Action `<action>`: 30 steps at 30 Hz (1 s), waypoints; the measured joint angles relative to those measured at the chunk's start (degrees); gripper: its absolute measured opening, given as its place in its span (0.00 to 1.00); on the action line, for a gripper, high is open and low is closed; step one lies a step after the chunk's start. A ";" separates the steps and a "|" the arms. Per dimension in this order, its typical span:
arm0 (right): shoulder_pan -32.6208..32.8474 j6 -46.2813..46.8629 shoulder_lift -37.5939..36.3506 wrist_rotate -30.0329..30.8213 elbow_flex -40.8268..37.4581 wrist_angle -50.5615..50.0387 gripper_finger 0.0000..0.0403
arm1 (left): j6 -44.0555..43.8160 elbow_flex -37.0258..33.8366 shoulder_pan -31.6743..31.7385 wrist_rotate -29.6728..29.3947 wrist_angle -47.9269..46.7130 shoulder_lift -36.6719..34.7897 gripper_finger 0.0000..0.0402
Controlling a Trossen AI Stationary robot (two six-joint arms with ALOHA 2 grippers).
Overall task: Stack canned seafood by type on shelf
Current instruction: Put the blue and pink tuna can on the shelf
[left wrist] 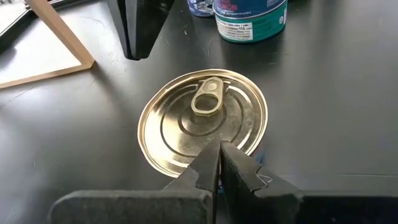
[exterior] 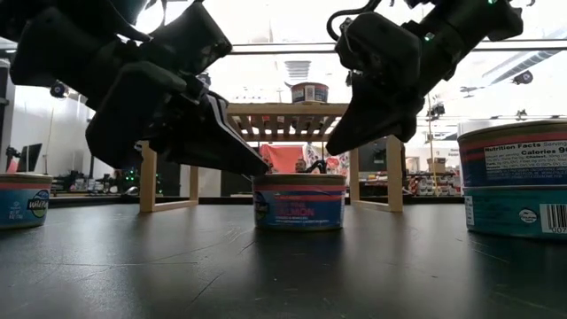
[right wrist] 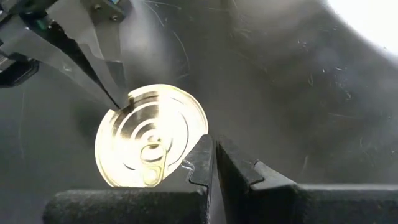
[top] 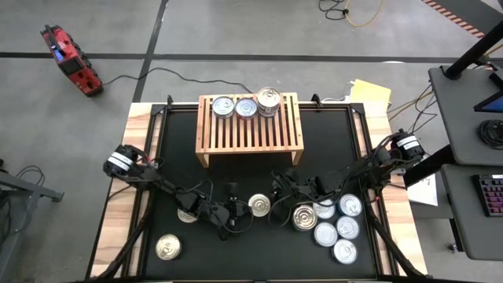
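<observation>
A flat tin point(top: 259, 205) with a gold pull-tab lid and a blue-and-pink label point(exterior: 299, 202) stands on the black table in front of the wooden shelf point(top: 249, 130). Four tins point(top: 246, 107) sit on the shelf's slatted top at its far edge. My left gripper point(top: 244, 210) is shut and comes at the tin from the table's left. My right gripper point(top: 277, 196) is also shut. It hangs just above the tin's right rim, and the low view shows a small gap between its tips point(exterior: 332, 149) and the lid. My left gripper meets the tin with its shut fingertips point(exterior: 263, 168) at the lid's rim point(right wrist: 118, 107) on the tin's left side. It slants down from the table's left. The tin stands flat on the table.
Several silver-lidded tins cluster at the table's near right point(top: 336, 229), with a stack of two just right of my right gripper. A gold tin point(top: 167, 247) lies near the left corner, and another point(top: 188, 214) sits partly under my left arm. There is bare mat between the shelf and the arms.
</observation>
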 joint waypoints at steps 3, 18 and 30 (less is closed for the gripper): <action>0.00 -0.96 0.00 0.03 0.00 0.13 0.03 | -0.18 0.00 0.05 -0.11 -0.03 0.07 0.00; 0.00 -0.84 0.00 0.13 0.00 0.42 0.03 | -1.83 0.07 0.09 0.04 -1.47 -0.02 0.00; -0.35 9.71 0.00 -5.39 0.00 -0.07 0.03 | -3.64 0.13 0.02 0.41 -2.67 -0.09 0.00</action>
